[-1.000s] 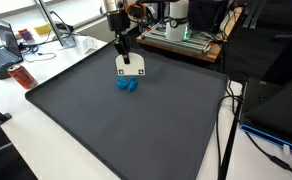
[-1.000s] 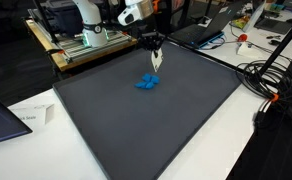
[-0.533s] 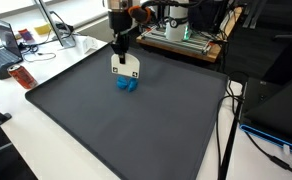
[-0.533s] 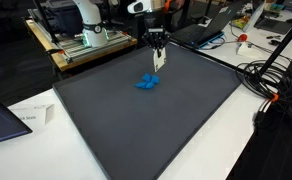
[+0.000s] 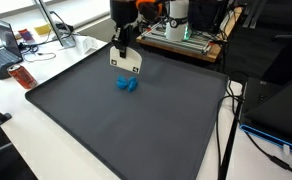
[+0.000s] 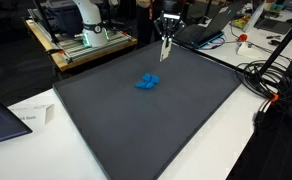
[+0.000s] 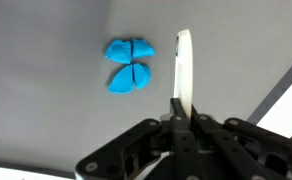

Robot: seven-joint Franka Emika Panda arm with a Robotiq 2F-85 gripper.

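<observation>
1 flat white card [image 7: 184, 62] is pinched between the 2 fingers of the gripper [image 7: 183, 108]. The jaws are pressed onto its upper edge, and in the wrist view it is seen edge-on as a thin upright strip. In both exterior views the card [image 5: 128, 64] hangs below the gripper [image 5: 123, 50] and is held in the air, clear of the dark mat [image 5: 136, 130] that covers most of the desk.

Compared with 1 second ago, the gripper [image 6: 166, 40] and the card [image 6: 165, 51] are found higher and nearer the desk corner with the laptop. Then the card was held just above the blue thing [image 5: 126, 84]. Now the 2 are well apart and nothing is touched by the card. From this it is judged that the card has been lifted away and is being carried, while the blue thing is left where it was.

The blue thing [image 6: 148, 82] lies on the mat [image 6: 146, 135] in the half nearer the rack edge, unmoved across the pictures. In the wrist view it [image 7: 130, 64] appears as 4 rounded lobes in 2 pairs, beside the card and not under it. Whether it is 1 piece or 2 cannot be told.

Toward 1 desk corner a laptop [image 5: 0, 45] is seen. At another edge a sheet of paper [image 6: 26, 116] and a bundle of cables [image 6: 271, 85] are lying off the mat.
</observation>
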